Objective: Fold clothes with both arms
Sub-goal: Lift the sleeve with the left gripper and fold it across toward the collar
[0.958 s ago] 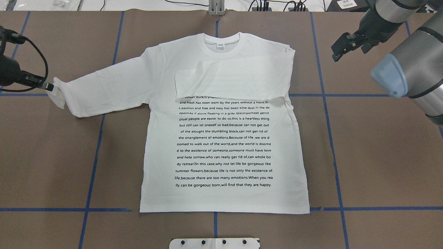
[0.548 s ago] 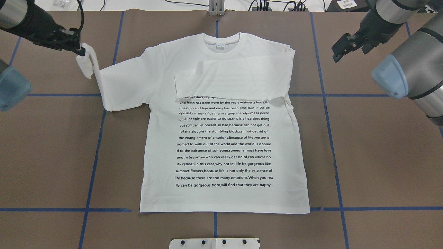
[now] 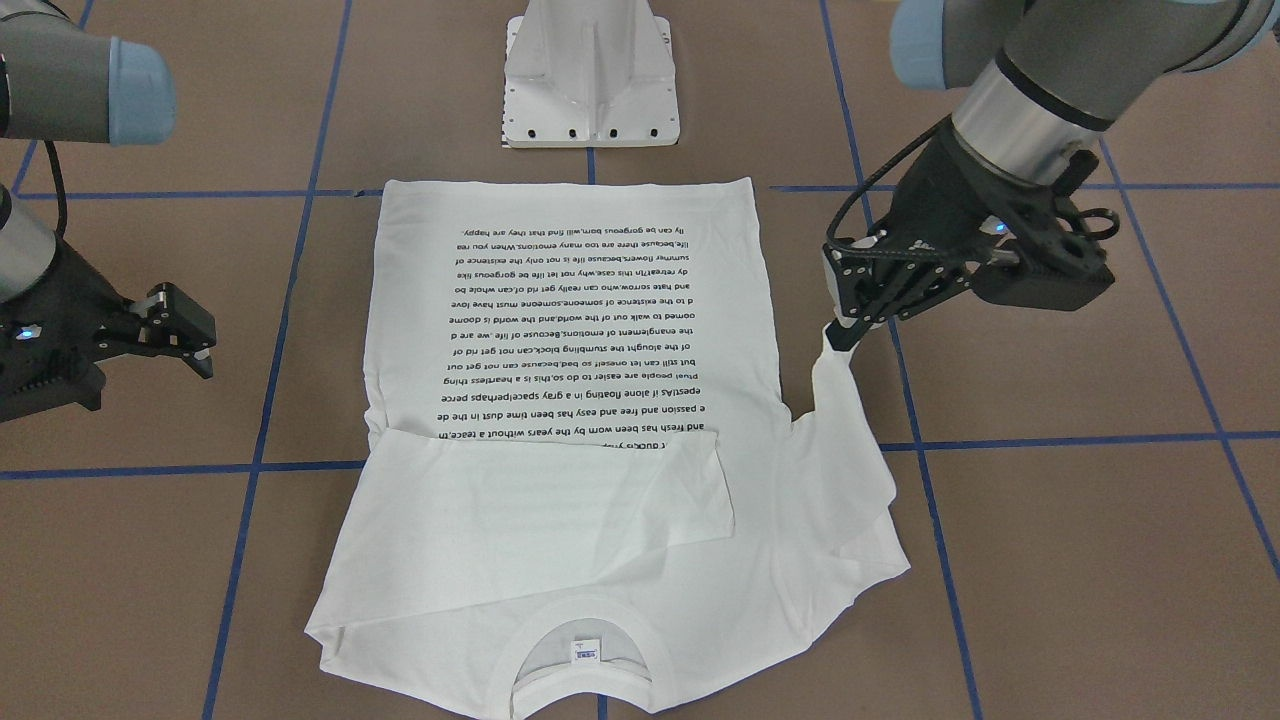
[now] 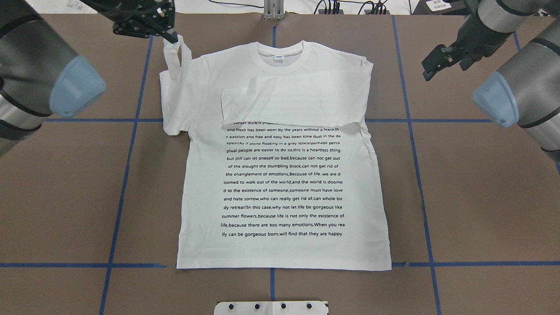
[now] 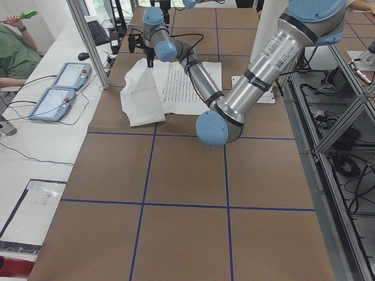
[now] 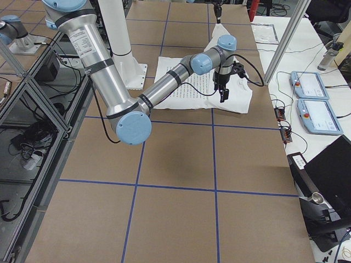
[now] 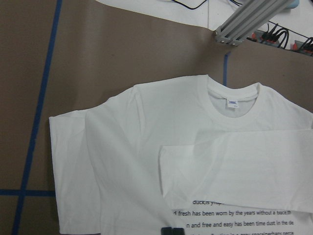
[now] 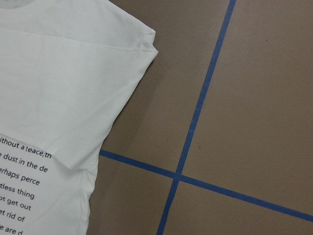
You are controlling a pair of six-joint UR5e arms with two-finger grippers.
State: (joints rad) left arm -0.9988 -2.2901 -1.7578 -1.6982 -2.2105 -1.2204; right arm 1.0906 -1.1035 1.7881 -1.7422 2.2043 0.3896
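Brown-papered table (image 4: pixel 65 197), blue tape grid. White long-sleeved T-shirt (image 4: pixel 280 183) flat, print up. Left gripper (image 3: pixel 840 338) pinched onto raised sleeve cuff (image 3: pixel 835 378). Right gripper (image 3: pixel 200 345) parted, empty, off the cloth.

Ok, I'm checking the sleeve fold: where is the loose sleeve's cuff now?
In the overhead view the cuff is at upper left, pinched in the left gripper and held up above the shoulder of the T-shirt, left of its collar.
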